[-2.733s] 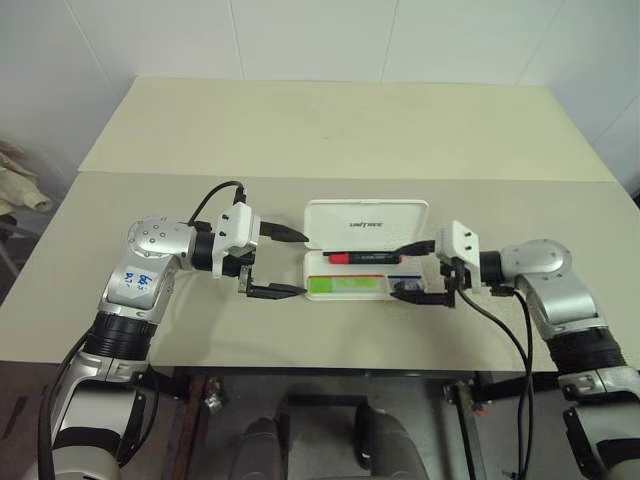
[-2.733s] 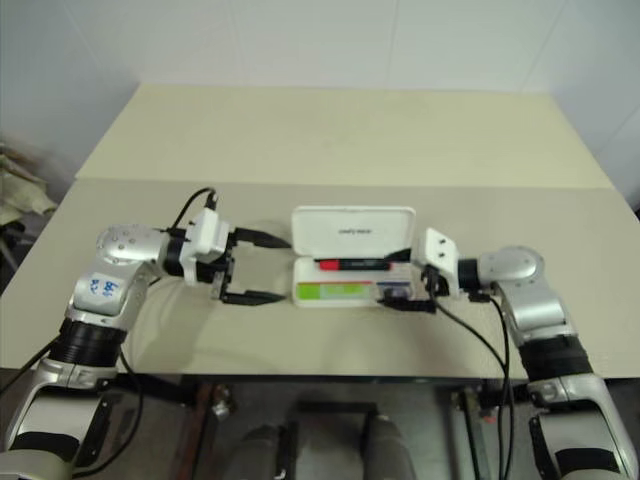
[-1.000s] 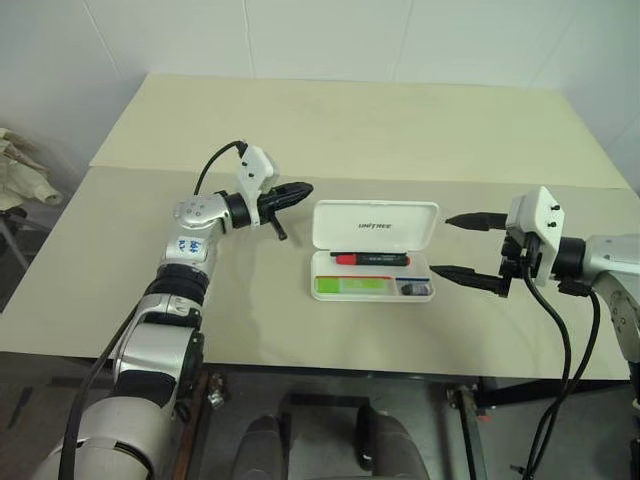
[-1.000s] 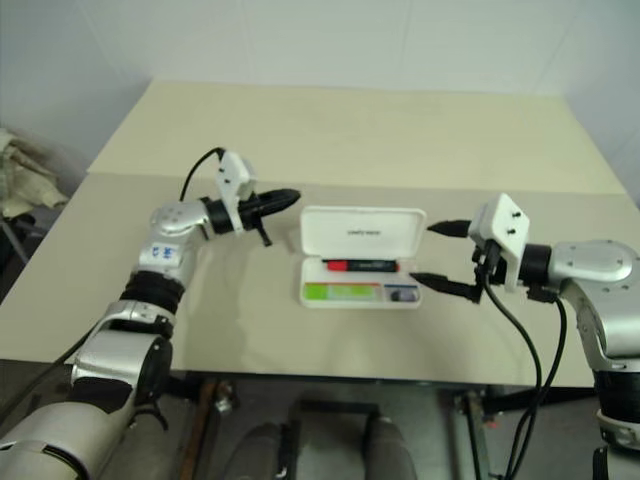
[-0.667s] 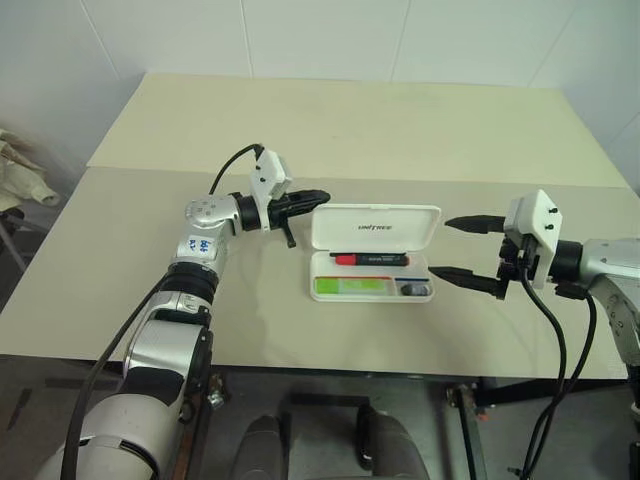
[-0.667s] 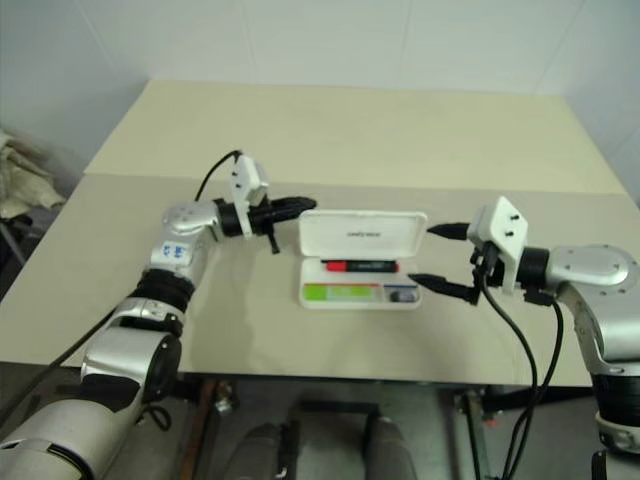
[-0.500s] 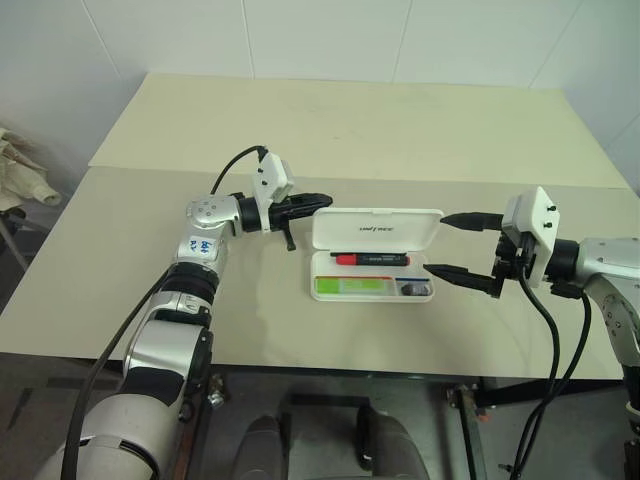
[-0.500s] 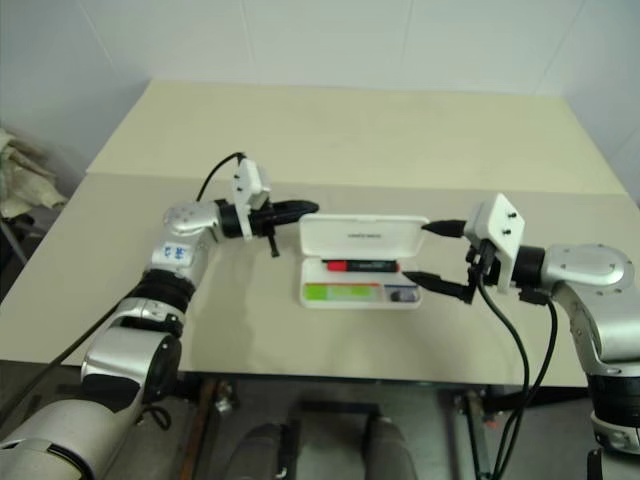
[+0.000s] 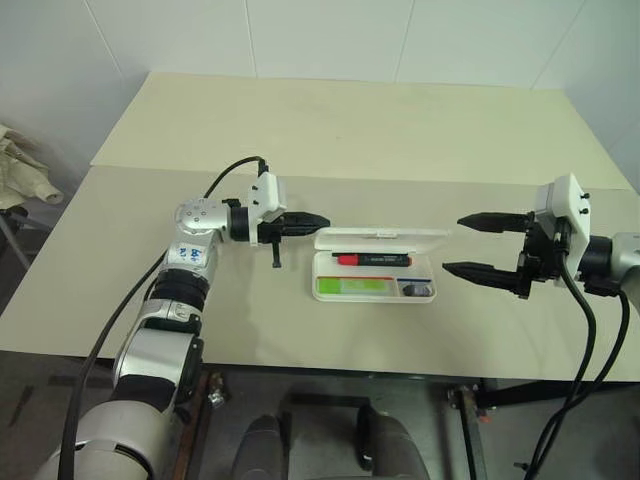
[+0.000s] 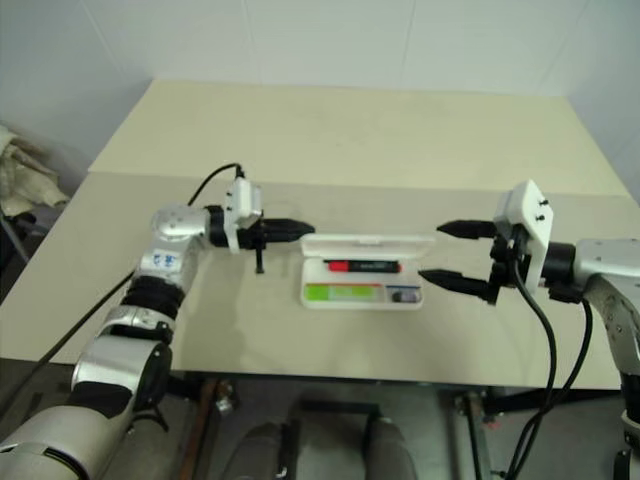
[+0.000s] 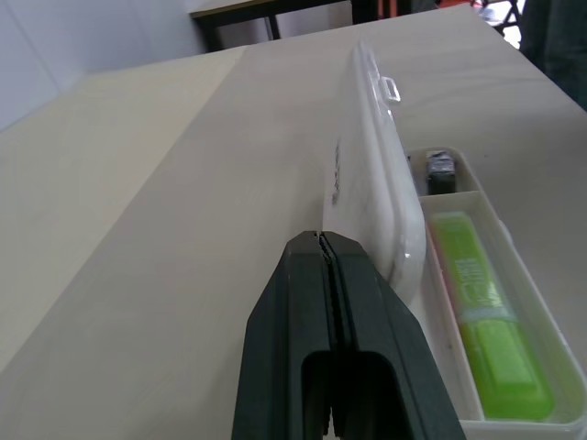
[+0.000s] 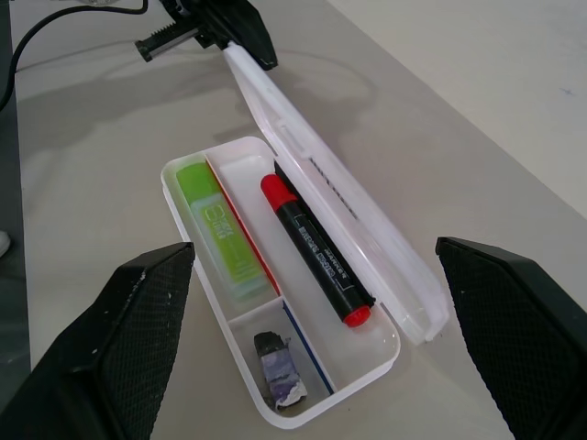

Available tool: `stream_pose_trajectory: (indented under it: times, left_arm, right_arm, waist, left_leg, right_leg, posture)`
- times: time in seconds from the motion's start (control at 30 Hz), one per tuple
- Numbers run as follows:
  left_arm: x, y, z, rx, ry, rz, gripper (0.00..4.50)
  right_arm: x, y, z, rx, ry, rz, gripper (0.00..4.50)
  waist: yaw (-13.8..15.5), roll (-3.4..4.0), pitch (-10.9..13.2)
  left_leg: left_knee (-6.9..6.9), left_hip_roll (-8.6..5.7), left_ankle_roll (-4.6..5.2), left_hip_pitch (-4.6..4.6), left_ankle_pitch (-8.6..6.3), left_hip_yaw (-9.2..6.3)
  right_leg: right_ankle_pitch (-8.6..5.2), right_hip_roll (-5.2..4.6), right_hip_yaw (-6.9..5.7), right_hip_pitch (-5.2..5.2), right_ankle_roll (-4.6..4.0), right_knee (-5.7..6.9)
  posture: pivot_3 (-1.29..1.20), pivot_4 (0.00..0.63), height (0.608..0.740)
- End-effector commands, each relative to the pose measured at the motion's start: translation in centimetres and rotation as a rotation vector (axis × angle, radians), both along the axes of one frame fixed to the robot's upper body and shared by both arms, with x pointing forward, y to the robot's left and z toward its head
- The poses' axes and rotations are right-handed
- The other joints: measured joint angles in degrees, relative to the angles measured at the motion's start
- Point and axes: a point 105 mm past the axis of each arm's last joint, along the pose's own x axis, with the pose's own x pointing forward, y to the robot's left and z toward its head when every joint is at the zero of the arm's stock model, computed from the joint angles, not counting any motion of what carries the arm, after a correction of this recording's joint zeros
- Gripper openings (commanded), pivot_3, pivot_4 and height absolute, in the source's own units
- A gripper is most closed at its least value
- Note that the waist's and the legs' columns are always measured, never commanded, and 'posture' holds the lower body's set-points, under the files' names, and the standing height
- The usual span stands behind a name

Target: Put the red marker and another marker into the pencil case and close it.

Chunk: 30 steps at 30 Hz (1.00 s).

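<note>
Black fingers pressed together, the left pincer (image 9: 318,220) points level across the counter (image 9: 330,130) with its tip against the corner of the pencil case (image 9: 375,277)'s half-raised lid, forearm stretched sideways. The right pincer (image 9: 478,245) hovers beside the case's other end, fingers wide apart and empty. Inside lie the red marker (image 9: 372,259) and the green marker (image 9: 352,286); the lid's lettering is unreadable.

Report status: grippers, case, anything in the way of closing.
Left gripper shut, tip against the half-raised lid. Right gripper open, beside the pencil case. Red marker and green marker inside. Nothing blocks the lid.
</note>
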Motion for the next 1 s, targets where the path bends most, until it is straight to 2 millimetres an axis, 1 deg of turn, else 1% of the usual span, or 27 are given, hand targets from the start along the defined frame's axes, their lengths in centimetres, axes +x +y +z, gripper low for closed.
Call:
stream_pose_trajectory:
  times: [0.03, 0.13, 0.27, 0.47, 0.63, 0.77, 0.83, 0.93, 1.0]
  left_arm:
    - [-1.1, -0.6, -0.2, 0.04, -0.024, -0.065, 0.03]
    - [-2.3, -1.5, -0.5, 0.056, -0.017, -0.13, 0.03]
    - [-3.4, -2.0, -1.8, 0.131, -0.004, -0.18, 0.03]
    - [-3.3, -2.2, -3.9, 0.23, 0.004, -0.151, 0.03]
    - [-3.0, -2.2, -5.0, 0.272, 0.022, -0.113, 0.03]
    - [-3.2, -2.1, -6.3, 0.327, 0.029, -0.109, 0.03]
    - [-3.4, -2.2, -6.7, 0.35, 0.068, -0.105, 0.03]
    - [-3.9, -3.1, -6.1, 0.325, 0.127, -0.115, 0.03]
    - [-4.1, -3.3, -6.1, 0.35, 0.136, -0.11, 0.03]
  right_arm:
    - [-0.5, -0.2, 1.2, -0.008, -0.043, 0.0, 4.5]
    - [-0.7, -0.3, 1.1, -0.013, -0.039, -0.005, 4.5]
    - [-0.7, -0.4, 0.9, -0.005, -0.044, -0.024, 4.5]
    - [-0.9, -0.2, 0.7, 0.006, -0.053, -0.041, 4.5]
    - [-1.2, 0.1, 0.5, 0.017, -0.058, -0.048, 4.5]
    - [-1.4, 0.5, 0.3, 0.029, -0.064, -0.052, 4.5]
    - [-1.4, 0.6, 0.2, 0.036, -0.066, -0.056, 4.5]
    - [-1.5, 0.9, 0.0, 0.047, -0.062, -0.06, 4.5]
    - [-1.5, 1.0, -0.2, 0.051, -0.06, -0.062, 4.5]
  waist:
    - [-0.02, 0.0, 0.0]
    - [-0.01, 0.0, 0.0]
    - [-0.01, 0.0, 0.0]
    - [-0.01, 0.0, 0.0]
    - [0.0, 0.0, 0.0]
    - [-0.01, 0.02, -0.01]
    - [-0.03, 0.02, -0.02]
    - [0.03, 0.02, -0.02]
    - [0.01, 0.02, -0.02]
  left_leg:
    - [0.0, 0.0, 0.0, 0.0, 0.0, 0.0]
    - [-0.01, 0.0, 0.0, 0.0, 0.0, 0.0]
    - [0.01, 0.0, 0.0, 0.0, 0.0, 0.0]
    - [0.05, 0.0, 0.01, 0.02, 0.0, 0.0]
    - [0.05, 0.0, 0.01, 0.03, 0.0, 0.0]
    - [0.05, 0.0, 0.01, 0.03, 0.0, 0.0]
    - [0.06, 0.0, 0.01, 0.11, 0.0, 0.0]
    - [0.07, 0.0, 0.02, 0.14, 0.01, -0.01]
    - [0.09, 0.0, 0.02, 0.13, 0.01, -0.02]
  right_leg:
    - [0.0, 0.0, 0.0, 0.0, 0.0, 0.0]
    - [0.0, 0.0, 0.01, 0.0, 0.0, 0.02]
    - [0.0, 0.0, 0.02, -0.01, 0.0, 0.02]
    - [0.0, 0.0, 0.02, 0.01, -0.01, 0.05]
    - [0.0, 0.0, 0.02, 0.01, -0.01, 0.05]
    - [0.0, 0.0, 0.03, 0.01, -0.01, 0.05]
    - [0.0, 0.0, 0.03, 0.08, -0.02, 0.07]
    - [0.0, 0.0, 0.03, 0.12, -0.03, 0.1]
    - [-0.01, -0.01, 0.04, 0.13, -0.04, 0.09]
  posture:
    - [0.0, 0.15, 0.74]
    - [0.0, 0.15, 0.74]
    - [0.0, 0.15, 0.74]
    - [0.0, 0.15, 0.74]
    - [0.0, 0.15, 0.74]
    - [0.0, 0.15, 0.74]
    - [0.0, 0.15, 0.74]
    - [0.0, 0.15, 0.74]
    - [0.0, 0.15, 0.74]
